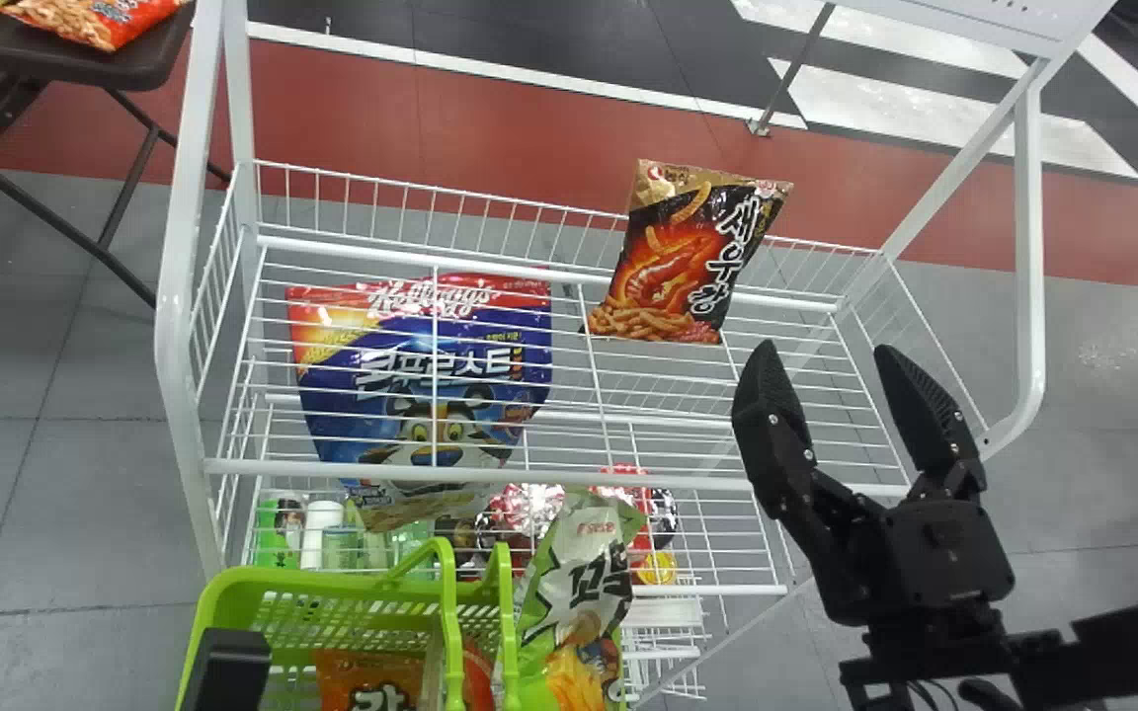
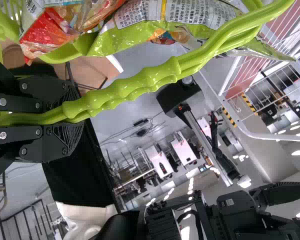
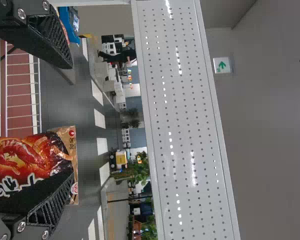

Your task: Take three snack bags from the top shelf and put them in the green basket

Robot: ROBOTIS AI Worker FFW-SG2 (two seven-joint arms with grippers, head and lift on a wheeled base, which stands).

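A black and orange snack bag [image 1: 688, 259] leans upright at the top shelf's [image 1: 569, 472] back rail. My right gripper [image 1: 826, 351] stands open over the shelf's right part, in front and to the right of that bag. In the right wrist view the snack bag [image 3: 30, 155] is partly behind one finger of my right gripper [image 3: 72, 120]. My left arm [image 1: 228, 671] is at the green basket [image 1: 322, 585], bottom left. The left gripper [image 2: 72, 117] is shut on the basket's handle [image 2: 135, 87]. An orange bag [image 1: 371, 679] and a green-white bag [image 1: 579, 583] are in the basket.
A blue cereal bag [image 1: 421, 365] shows through the top shelf's wires, with bottles and packages lower down. White posts [image 1: 179, 296] frame the rack at both sides; a perforated white panel [image 3: 185, 120] spans above. A dark stool [image 1: 85, 49] holds more bags, back left.
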